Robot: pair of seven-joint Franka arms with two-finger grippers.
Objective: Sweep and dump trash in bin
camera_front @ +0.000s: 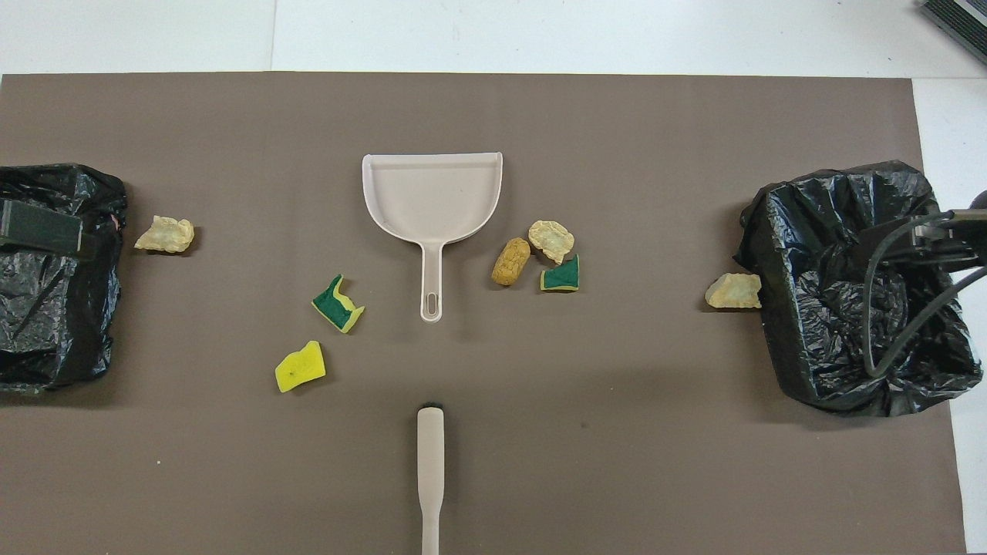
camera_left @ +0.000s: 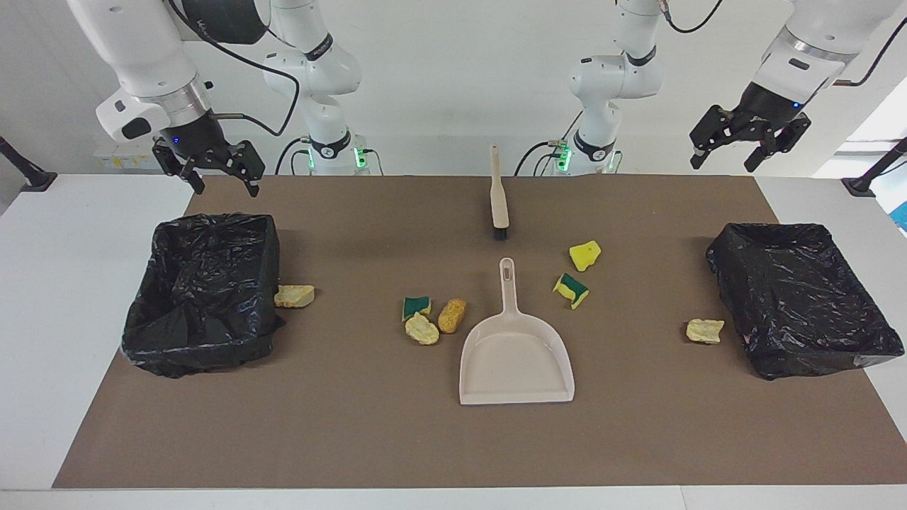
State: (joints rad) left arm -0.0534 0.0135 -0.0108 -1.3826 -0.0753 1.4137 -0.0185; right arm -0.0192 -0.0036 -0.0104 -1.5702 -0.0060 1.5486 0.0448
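Several small trash chunks lie on the brown mat. A tan one (camera_left: pixel 294 295) (camera_front: pixel 733 290) lies beside the bin at the right arm's end. Tan (camera_left: pixel 422 329), orange-brown (camera_left: pixel 452 315) and green-yellow (camera_left: pixel 417 306) ones cluster beside the beige dustpan (camera_left: pixel 516 354) (camera_front: pixel 432 193). A yellow one (camera_left: pixel 585 255), a yellow-green one (camera_left: pixel 571 289) and a tan one (camera_left: pixel 705 330) lie toward the left arm's end. The beige brush (camera_left: pixel 499 195) (camera_front: pixel 430 470) lies nearer the robots than the dustpan. My right gripper (camera_left: pixel 227 188) and left gripper (camera_left: pixel 723 166) hang open and empty, raised over the bins.
Two black-lined bins stand on the mat, one at the right arm's end (camera_left: pixel 198 354) (camera_front: pixel 779 231) and one at the left arm's end (camera_left: pixel 815 358) (camera_front: pixel 100 231). The dustpan's handle points toward the robots, in line with the brush.
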